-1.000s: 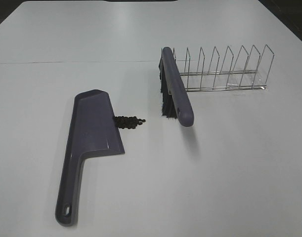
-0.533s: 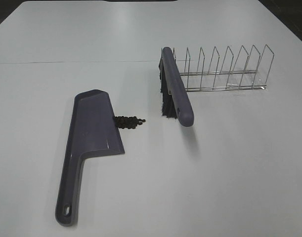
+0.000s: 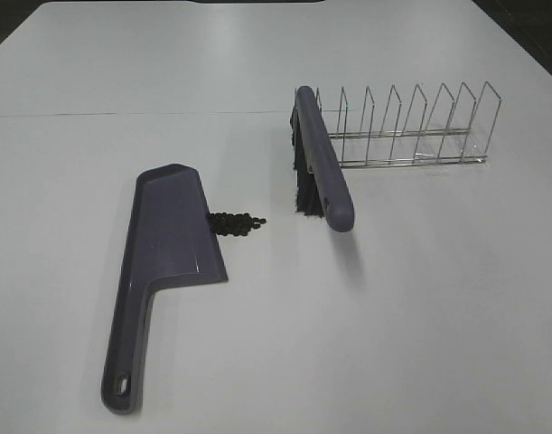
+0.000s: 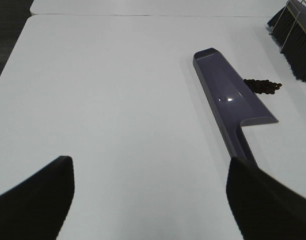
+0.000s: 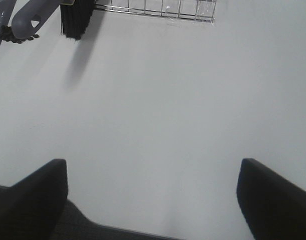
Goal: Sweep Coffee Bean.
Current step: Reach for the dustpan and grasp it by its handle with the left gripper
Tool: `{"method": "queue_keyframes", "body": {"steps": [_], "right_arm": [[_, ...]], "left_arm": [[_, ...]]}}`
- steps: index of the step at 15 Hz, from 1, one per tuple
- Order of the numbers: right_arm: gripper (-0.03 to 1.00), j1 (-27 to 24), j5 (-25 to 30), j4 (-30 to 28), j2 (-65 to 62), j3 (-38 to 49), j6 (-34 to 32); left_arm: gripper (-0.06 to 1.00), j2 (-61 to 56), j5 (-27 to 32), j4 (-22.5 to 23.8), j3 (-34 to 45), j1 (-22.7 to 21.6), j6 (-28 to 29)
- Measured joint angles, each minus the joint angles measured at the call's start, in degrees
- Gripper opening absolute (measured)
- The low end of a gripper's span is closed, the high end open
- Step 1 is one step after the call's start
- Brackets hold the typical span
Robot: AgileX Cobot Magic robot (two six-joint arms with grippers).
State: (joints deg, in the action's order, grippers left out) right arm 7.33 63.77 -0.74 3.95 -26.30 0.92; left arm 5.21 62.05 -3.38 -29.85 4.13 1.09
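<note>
Nothing is swept yet: the tiny dark-brown coffee beans [image 3: 237, 222] lie piled just right of the purple plastic dustpan [image 3: 172, 237]. The purple bristled brush [image 3: 323, 172] stands untouched. The left gripper [image 4: 147, 162] and right gripper [image 5: 151, 162] gape wide, empty.

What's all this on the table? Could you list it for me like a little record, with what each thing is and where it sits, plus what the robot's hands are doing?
Surface: white table
Coffee beans: small dark pile on the table, right beside the dustpan's long edge
Dustpan: purple, lying flat, handle toward the camera
Brush: purple, dark bristles down, propped at the end of the wire rack
Wire rack: metal, its other slots empty
Left gripper: open, holding nothing
Right gripper: open, holding nothing
Sweeping: not yet begun
</note>
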Motion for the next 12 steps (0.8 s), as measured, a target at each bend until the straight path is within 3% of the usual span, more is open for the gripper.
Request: {"method": "queue_keyframes", "body": {"steps": [12], "right_arm": [[0.79, 0.0, 0.0, 0.0, 0.0, 0.0, 0.0]], "left_arm": [[0.76, 25.78, -0.11, 0.4, 0.06, 0.0, 0.0]]}}
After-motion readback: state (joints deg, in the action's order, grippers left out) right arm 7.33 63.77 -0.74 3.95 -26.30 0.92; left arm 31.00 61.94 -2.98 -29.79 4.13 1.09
